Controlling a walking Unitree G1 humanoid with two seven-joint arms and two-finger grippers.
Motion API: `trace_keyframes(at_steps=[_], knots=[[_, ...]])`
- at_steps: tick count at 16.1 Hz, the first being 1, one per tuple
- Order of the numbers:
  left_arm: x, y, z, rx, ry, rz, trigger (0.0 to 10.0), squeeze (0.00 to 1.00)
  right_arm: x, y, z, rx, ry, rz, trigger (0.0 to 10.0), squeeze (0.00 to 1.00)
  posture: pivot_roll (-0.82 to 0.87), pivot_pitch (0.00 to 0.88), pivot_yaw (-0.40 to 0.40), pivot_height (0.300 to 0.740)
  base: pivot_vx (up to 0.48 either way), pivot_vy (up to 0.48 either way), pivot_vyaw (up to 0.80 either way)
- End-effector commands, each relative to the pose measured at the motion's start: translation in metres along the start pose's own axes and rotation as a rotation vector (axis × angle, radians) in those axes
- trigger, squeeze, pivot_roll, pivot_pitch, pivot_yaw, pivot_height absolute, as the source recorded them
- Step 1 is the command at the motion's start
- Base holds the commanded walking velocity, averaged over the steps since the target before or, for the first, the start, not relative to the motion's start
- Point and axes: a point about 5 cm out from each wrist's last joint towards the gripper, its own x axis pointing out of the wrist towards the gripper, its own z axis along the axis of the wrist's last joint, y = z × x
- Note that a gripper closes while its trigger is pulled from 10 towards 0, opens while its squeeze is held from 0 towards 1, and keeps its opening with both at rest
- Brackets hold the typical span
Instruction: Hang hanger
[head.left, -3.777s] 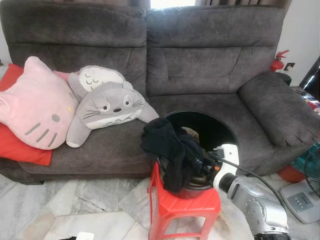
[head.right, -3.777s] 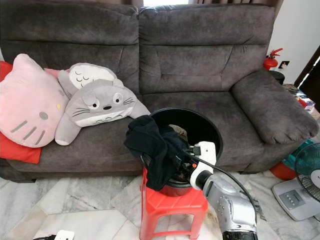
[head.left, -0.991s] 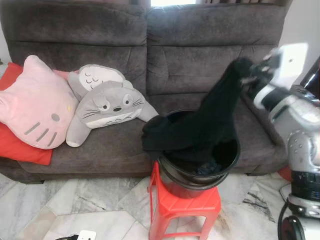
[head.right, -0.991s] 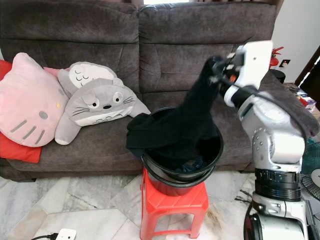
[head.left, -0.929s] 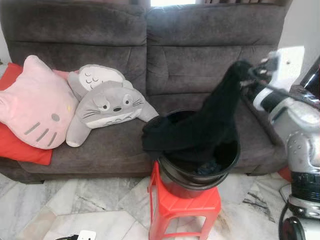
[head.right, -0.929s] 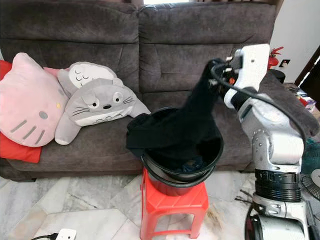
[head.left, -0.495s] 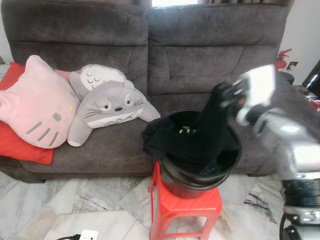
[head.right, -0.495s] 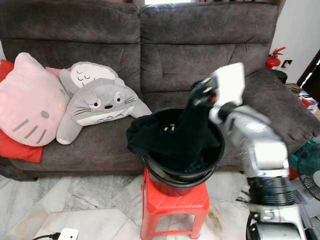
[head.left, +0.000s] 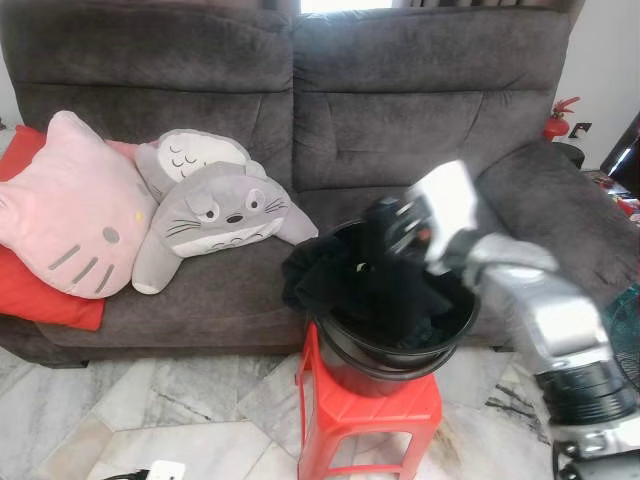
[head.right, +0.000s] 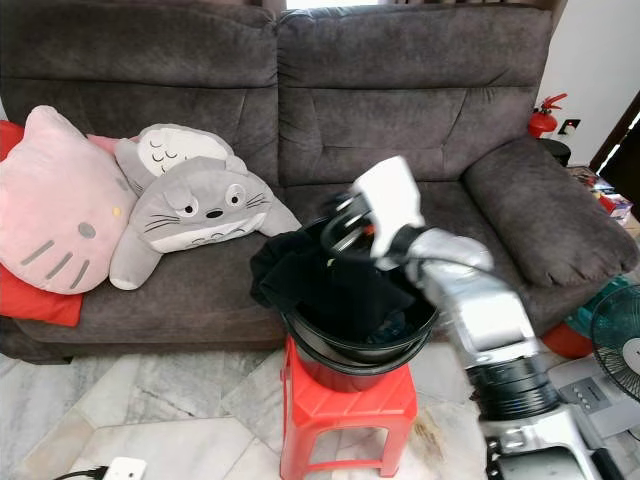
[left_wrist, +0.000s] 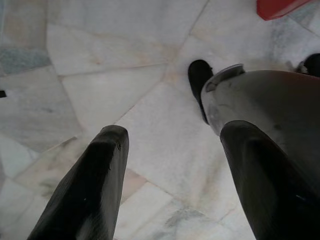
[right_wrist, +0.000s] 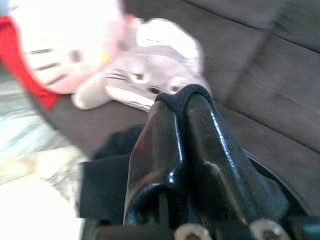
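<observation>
Here, a black bucket (head.right: 350, 345) sits on a red stool (head.right: 345, 405), right in front of a big gray sofa (head.right: 400, 110). A black cloth (head.right: 330, 285) fills the bucket and hangs over the rim on the side nearest the plush toys. The right gripper (right_wrist: 182, 107) is just above the bucket, at its back edge. Its two black fingers (right_wrist: 155, 145) are pressed together, with a thin bit of the black cloth pinched between the tips. I cannot make out a hanger in or near the bucket.

On the sofa, off to the bucket's left, a gray plush toy (head.right: 195, 215) lies against a pink cat pillow (head.right: 55, 200). A red cushion (head.right: 30, 295) sits under the pink one.

The left gripper (left_wrist: 172, 165) hangs low over the marble floor (left_wrist: 100, 65) near the stool, with its fingers (left_wrist: 90, 185) spread wide apart and nothing between them.
</observation>
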Motion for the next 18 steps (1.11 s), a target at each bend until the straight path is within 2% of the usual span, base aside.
trace_keyframes(at_steps=[1, 2, 5, 6, 8, 11, 13, 14, 15, 18], knots=[[0.000, -0.003, -0.004, -0.001, 0.017, -0.009, 10.0, 0.00, 0.004, 0.009, 0.000, -0.028, -0.008, 0.066, 0.0, 0.00, -0.18, 0.000, -0.025, 0.740, 0.000, 0.000, 0.00], [0.001, -0.011, -0.003, -0.001, 0.015, -0.019, 10.0, 0.00, 0.007, 0.019, -0.001, -0.053, -0.007, 0.135, 0.0, 0.00, -0.18, 0.000, -0.025, 0.740, 0.000, 0.000, 0.00], [0.002, -0.027, 0.000, 0.000, 0.010, -0.036, 10.0, 0.00, 0.012, 0.028, -0.002, -0.068, -0.017, 0.187, 0.0, 0.00, -0.17, 0.000, -0.024, 0.740, 0.000, 0.000, 0.00], [0.002, -0.031, 0.001, 0.000, 0.008, -0.039, 10.0, 0.00, 0.012, 0.034, -0.001, -0.081, -0.036, 0.245, 0.0, 0.00, -0.17, 0.000, -0.023, 0.740, 0.000, 0.000, 0.00], [0.001, -0.013, -0.001, -0.001, 0.012, -0.020, 10.0, 0.00, 0.011, 0.043, -0.004, -0.121, -0.041, 0.329, 0.0, 0.00, -0.17, 0.000, -0.023, 0.740, 0.000, 0.000, 0.00], [0.000, -0.005, -0.003, -0.001, 0.015, -0.009, 10.0, 0.00, 0.012, 0.051, -0.005, -0.158, -0.045, 0.423, 0.0, 0.00, -0.17, 0.000, -0.023, 0.740, 0.000, 0.000, 0.00], [0.001, -0.013, -0.004, -0.001, 0.016, -0.017, 10.0, 0.00, 0.015, 0.051, -0.012, -0.174, -0.019, 0.429, 1.9, 0.00, -0.16, 0.000, -0.024, 0.740, 0.000, 0.000, 0.00], [0.001, -0.015, -0.005, -0.001, 0.017, -0.020, 10.0, 0.00, 0.016, 0.048, -0.015, -0.176, 0.000, 0.408, 7.5, 0.00, -0.16, 0.000, -0.024, 0.740, 0.000, 0.000, 0.00], [0.001, -0.015, -0.005, -0.001, 0.017, -0.021, 10.0, 0.00, 0.017, 0.047, -0.018, -0.179, 0.017, 0.399, 10.0, 0.00, -0.16, 0.000, -0.024, 0.740, 0.000, 0.000, 0.00], [0.001, -0.016, -0.005, 0.000, 0.019, -0.023, 10.0, 0.00, 0.014, 0.050, -0.024, -0.186, 0.040, 0.443, 10.0, 0.00, -0.16, 0.000, -0.024, 0.740, 0.000, 0.000, 0.00]])
